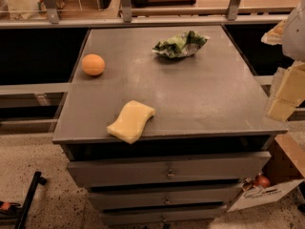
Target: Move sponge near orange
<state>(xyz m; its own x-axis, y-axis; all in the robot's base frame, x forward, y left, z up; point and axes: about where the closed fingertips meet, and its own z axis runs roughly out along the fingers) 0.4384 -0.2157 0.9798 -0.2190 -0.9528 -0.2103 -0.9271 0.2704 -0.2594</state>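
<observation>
The pale yellow sponge (131,121) lies at the front edge of the grey cabinet top (190,89), its near corner slightly overhanging. The orange (93,64) sits at the far left of the top, well behind the sponge. My gripper (286,92), with pale yellow blocky fingers, hangs at the right edge of the view, beside the cabinet's right side, far from the sponge and holding nothing that I can see.
A crumpled green-and-white foil bag (180,44) lies at the back of the top. Drawers (167,171) run below the front edge. A cardboard box (271,185) stands on the floor at right. A metal railing (143,13) runs behind the cabinet.
</observation>
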